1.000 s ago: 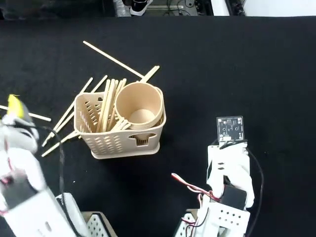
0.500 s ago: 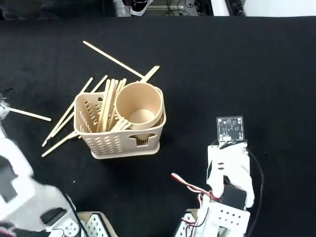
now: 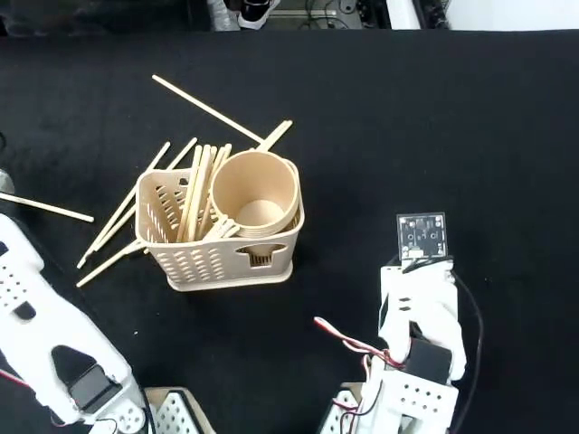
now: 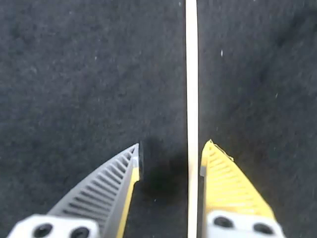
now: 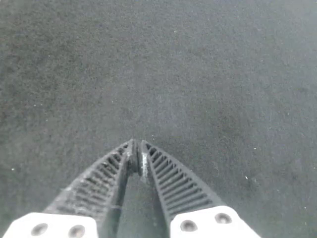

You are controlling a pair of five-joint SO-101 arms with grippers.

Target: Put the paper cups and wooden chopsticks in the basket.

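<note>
Fingers of left gripper [image 4: 173, 146] spread astride loose chopstick [image 4: 191, 74] | right gripper [image 5: 136, 144] fingers pressed together | likely step: chopstick pickup | next: pinch, carry to basket [image 3: 226, 260]

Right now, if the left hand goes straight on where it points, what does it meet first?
Probably the black table, with the chopstick lying between the open fingers of the left hand, close to the yellow one. Depth is unclear, so this is a guess.
</note>
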